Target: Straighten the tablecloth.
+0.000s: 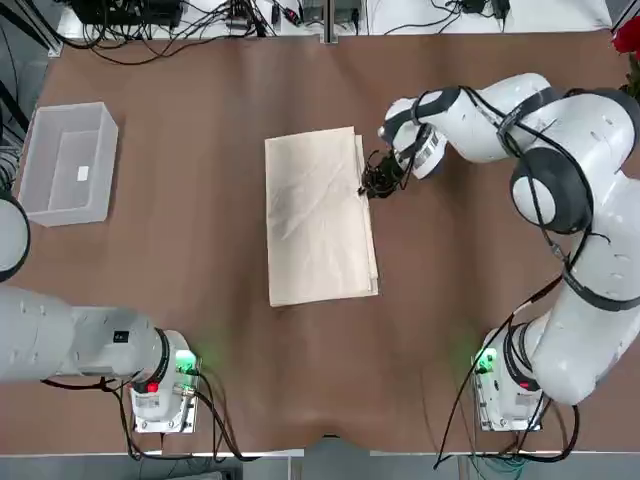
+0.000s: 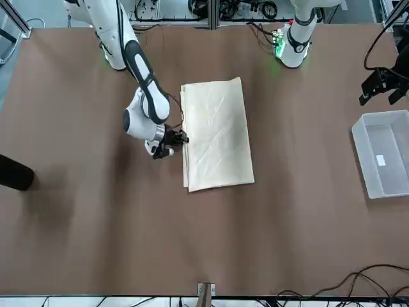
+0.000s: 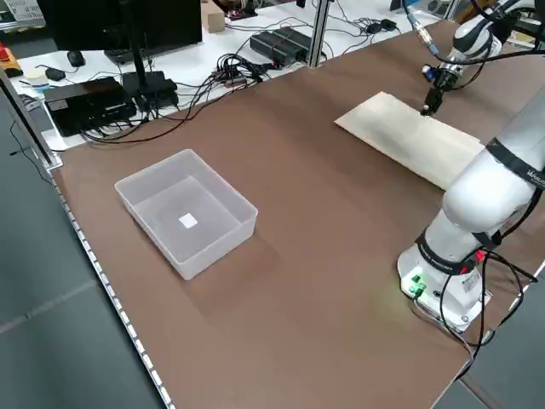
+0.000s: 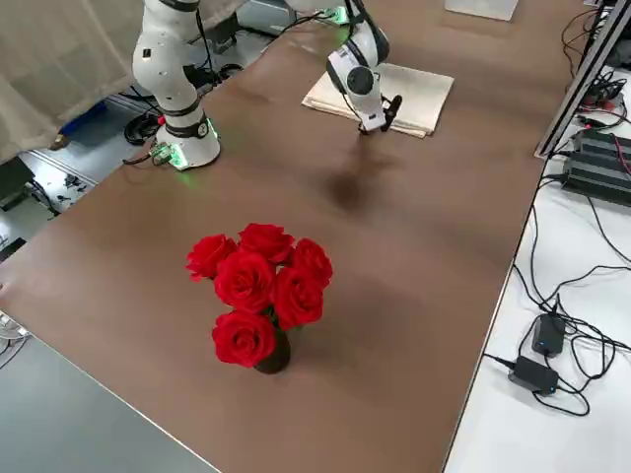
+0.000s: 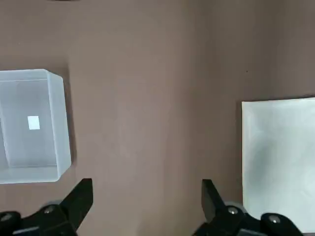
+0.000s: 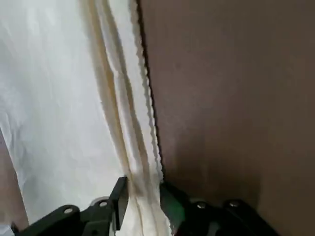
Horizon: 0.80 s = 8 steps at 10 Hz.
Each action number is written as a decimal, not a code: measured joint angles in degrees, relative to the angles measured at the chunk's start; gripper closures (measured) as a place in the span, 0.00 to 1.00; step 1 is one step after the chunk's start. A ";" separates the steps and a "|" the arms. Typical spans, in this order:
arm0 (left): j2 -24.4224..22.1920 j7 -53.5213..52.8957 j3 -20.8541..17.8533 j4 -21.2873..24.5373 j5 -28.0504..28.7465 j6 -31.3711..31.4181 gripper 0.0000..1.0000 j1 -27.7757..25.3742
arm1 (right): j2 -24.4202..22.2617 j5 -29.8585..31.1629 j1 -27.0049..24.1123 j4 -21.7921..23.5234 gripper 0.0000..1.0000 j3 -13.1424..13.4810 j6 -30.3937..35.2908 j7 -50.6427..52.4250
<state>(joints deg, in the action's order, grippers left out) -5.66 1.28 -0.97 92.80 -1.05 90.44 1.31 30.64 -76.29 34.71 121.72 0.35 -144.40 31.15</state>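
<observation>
The tablecloth (image 1: 320, 215) is a cream folded rectangle lying flat mid-table, also seen from the front (image 2: 217, 134) and the sides (image 3: 417, 136) (image 4: 409, 89). My right gripper (image 1: 372, 188) is low at its right long edge, toward the far end (image 2: 182, 139). In the right wrist view the gripper (image 6: 144, 196) straddles the stacked edge layers of the tablecloth (image 6: 59, 98), with its jaws narrow but still open. My left gripper (image 5: 147, 196) hangs open and high over the table's left side, holding nothing; the tablecloth's left edge (image 5: 280, 162) shows below it.
A clear plastic bin (image 1: 68, 162) stands at the table's far left (image 2: 383, 153), holding a small white tag. A vase of red roses (image 4: 258, 286) stands at the far right corner. Cables and power bricks lie beyond the far edge.
</observation>
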 joint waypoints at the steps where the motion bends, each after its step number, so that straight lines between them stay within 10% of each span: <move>1: 0.00 0.00 0.00 0.00 0.00 0.00 0.03 0.00 | 0.01 -0.12 -0.53 0.00 0.62 -0.02 0.07 0.00; 8: 0.00 -0.01 0.01 -0.01 0.00 0.00 0.03 0.01 | 0.18 -0.24 -0.10 -0.56 0.45 -0.34 -0.36 0.22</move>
<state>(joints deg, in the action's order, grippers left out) -5.66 1.27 -0.96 92.79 -1.05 90.44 1.32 30.82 -76.53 34.61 121.16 0.00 -144.75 31.37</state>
